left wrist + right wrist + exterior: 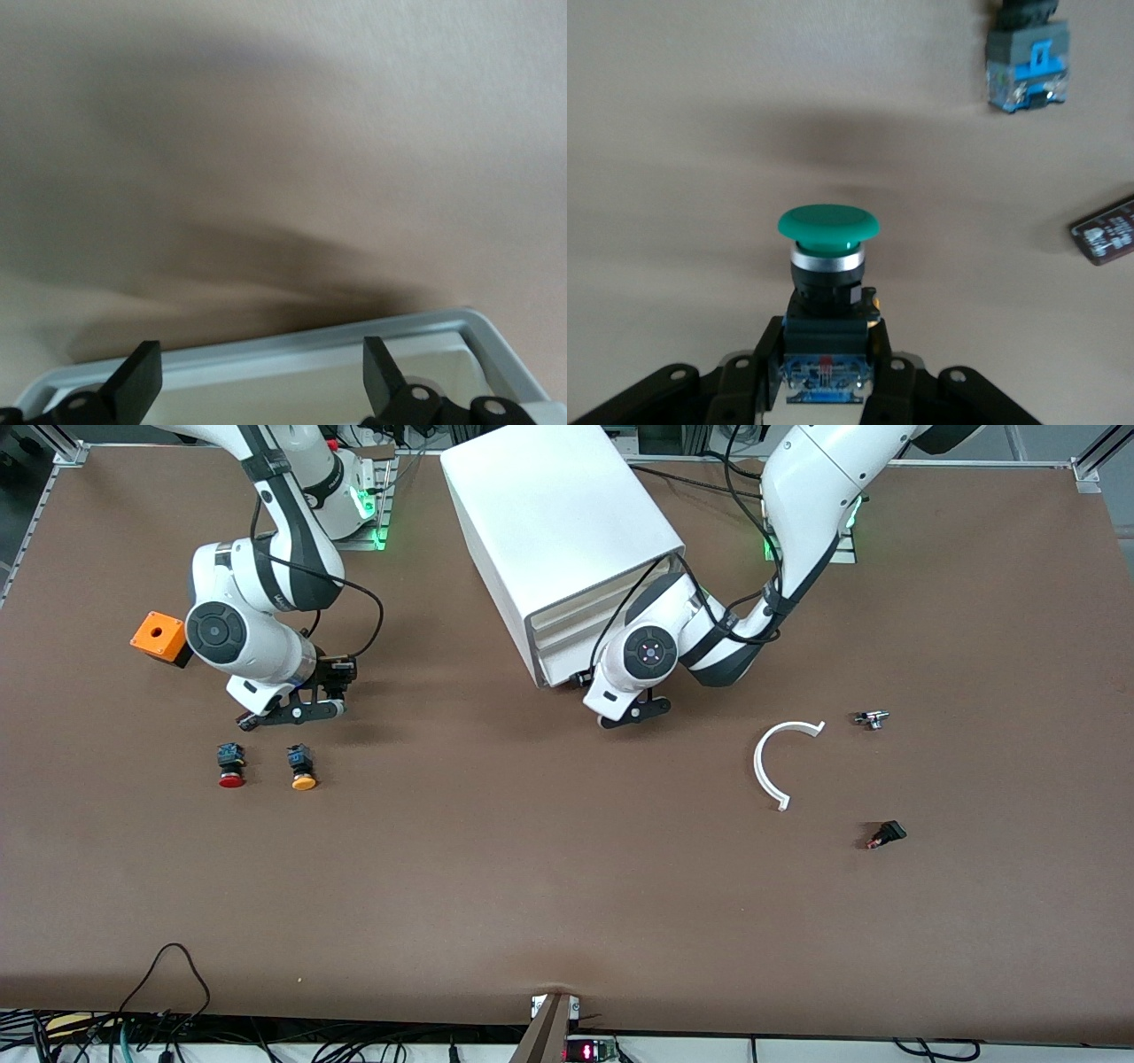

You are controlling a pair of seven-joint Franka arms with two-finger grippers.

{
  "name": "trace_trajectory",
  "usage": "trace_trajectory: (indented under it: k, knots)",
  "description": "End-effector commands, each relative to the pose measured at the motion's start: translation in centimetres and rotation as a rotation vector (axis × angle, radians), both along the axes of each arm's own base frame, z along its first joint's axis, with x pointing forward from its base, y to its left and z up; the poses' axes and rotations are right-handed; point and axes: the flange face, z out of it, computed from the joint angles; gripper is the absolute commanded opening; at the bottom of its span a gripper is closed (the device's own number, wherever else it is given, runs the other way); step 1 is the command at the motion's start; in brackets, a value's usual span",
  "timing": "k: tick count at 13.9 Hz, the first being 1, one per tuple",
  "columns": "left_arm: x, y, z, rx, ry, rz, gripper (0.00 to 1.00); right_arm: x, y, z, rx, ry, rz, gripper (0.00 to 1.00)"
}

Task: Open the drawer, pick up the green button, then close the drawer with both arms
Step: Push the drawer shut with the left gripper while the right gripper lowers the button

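The white cabinet (pixel 558 522) stands at the table's back middle. Its lowest drawer (pixel 560 668) is mostly covered by the left arm's wrist. In the left wrist view the cabinet's front rim (pixel 292 352) and the drawer's front show, and the drawer is shut. My left gripper (pixel 627 714) is open and empty, its fingertips (pixel 140 376) just over that rim. My right gripper (pixel 266 716) is shut on the black body of the green button (pixel 828 226), held cap outward well above the table (pixel 827 359).
A red-capped button (pixel 231 766) and a yellow-capped button (pixel 301 768) lie just nearer the camera than the right gripper. An orange box (pixel 158 636) sits beside the right arm. A white curved piece (pixel 810 729), a small metal part (pixel 871 718) and a small black part (pixel 886 833) lie toward the left arm's end.
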Motion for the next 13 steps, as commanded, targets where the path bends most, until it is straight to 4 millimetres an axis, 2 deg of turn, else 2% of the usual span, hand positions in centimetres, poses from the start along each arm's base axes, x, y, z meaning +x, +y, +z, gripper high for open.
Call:
trace_trajectory:
  k: [1,5,6,7,8,9,10,11,13]
  knots:
    - [-1.8,-1.4,0.8,-0.02,0.032,0.002,1.0,-1.1,-0.1,-0.9,0.013,-0.017,0.008,0.0]
    - [-3.4,-2.7,-0.2,-0.021,0.06,-0.021,1.0,-2.3,-0.7,-5.7,-0.007,-0.035,0.001,0.0]
    - [-3.5,-2.6,-0.6,-0.019,0.068,-0.021,1.0,-2.4,-0.7,-6.2,-0.01,-0.03,-0.006,0.11]
    - [-3.5,-2.6,-0.6,-0.018,0.068,-0.02,1.0,-2.4,-0.8,-6.5,-0.012,-0.028,-0.013,0.38]
    - [-3.6,-2.6,-0.6,-0.018,0.069,-0.02,1.0,-2.3,-0.7,-6.5,-0.012,-0.029,-0.017,0.55]
    - [-3.5,-2.6,-0.5,-0.017,0.07,-0.021,1.0,-2.1,-0.6,-6.0,-0.009,-0.037,-0.021,0.82]
    - [-2.7,-2.5,0.0,-0.026,0.06,-0.015,1.0,-1.6,-0.2,-5.1,0.0,-0.055,-0.018,0.98]
    - [-1.7,-1.9,0.6,-0.02,0.053,-0.014,1.0,-0.8,0.2,-3.4,0.014,-0.086,-0.013,0.99]
    - [2.4,-0.4,3.7,-0.015,0.054,0.007,1.0,1.2,1.1,0.4,0.044,-0.154,0.006,0.99]
